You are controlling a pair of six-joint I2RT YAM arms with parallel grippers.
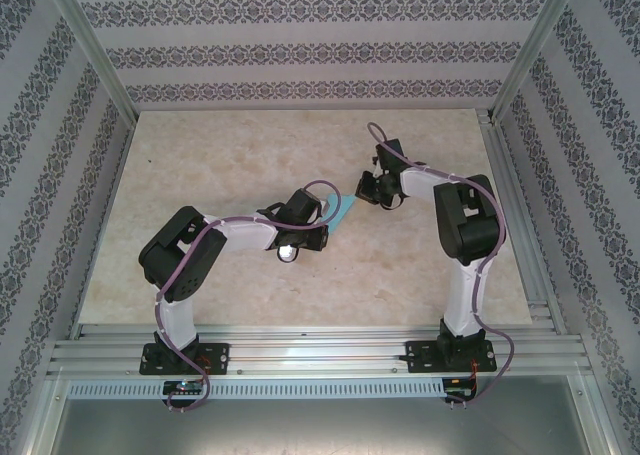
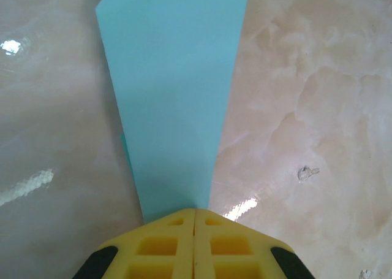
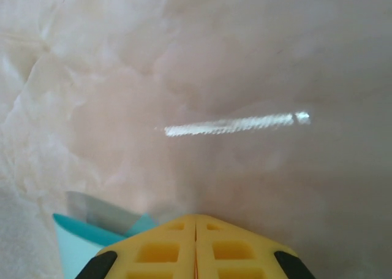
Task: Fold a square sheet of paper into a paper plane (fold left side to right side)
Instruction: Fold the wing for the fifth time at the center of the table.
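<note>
A: Table [image 1: 250, 155] first. Where does the work sit on it?

B: Near the middle, just toward three o'clock in the overhead view. It's the paper plane [image 1: 343, 212], a narrow light-blue dart lying on the marble top with its end by the right gripper curled up.

A: And the grippers?

B: The left gripper [image 2: 195, 213] is clenched, jaws meeting, its nose at the dart's narrow end. I cannot tell whether it pinches paper or only presses on it. The right gripper [image 3: 196, 219] is clenched too, with nothing visibly held and a paper corner at its seven o'clock.

A: How should the crease be set?

B: My judgement: use one nose as an anchor and draw the other along the fold slowly. Press lightly, or the thin paper may skid on the glossy top.
</note>
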